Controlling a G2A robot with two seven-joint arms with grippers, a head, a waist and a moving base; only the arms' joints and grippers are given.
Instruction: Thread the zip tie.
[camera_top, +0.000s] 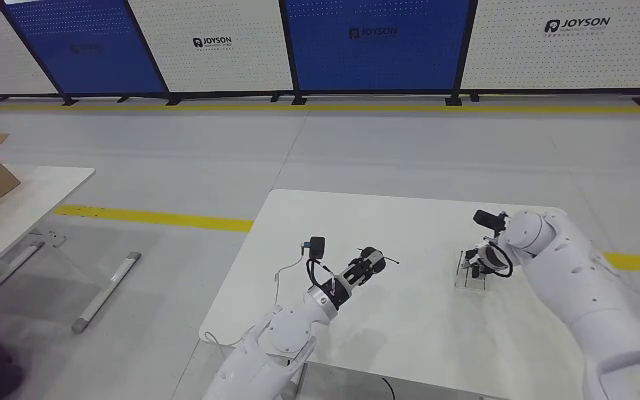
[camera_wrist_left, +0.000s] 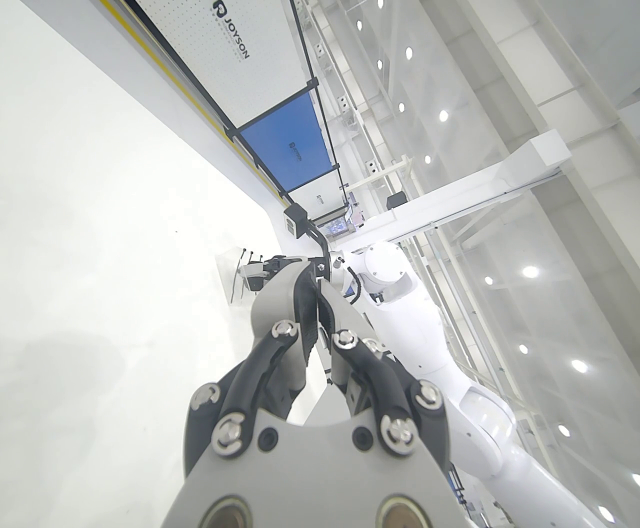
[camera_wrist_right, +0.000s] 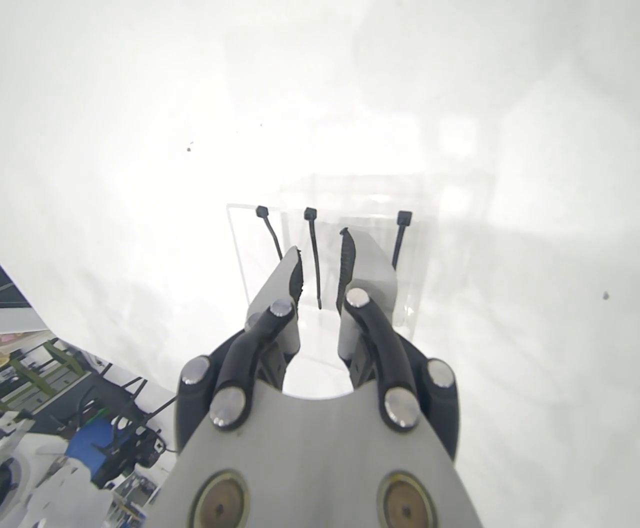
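Right tool (camera_wrist_right: 320, 242), spread, straddles middle zip tie (camera_wrist_right: 315, 261), gaps beside.

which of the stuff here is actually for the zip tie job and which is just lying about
For the job:
three zip ties
clear stand holding them
right hand, open, facing the middle tie
left hand, shut, apart from the stand

Lying about:
side table
blue and white panels behind
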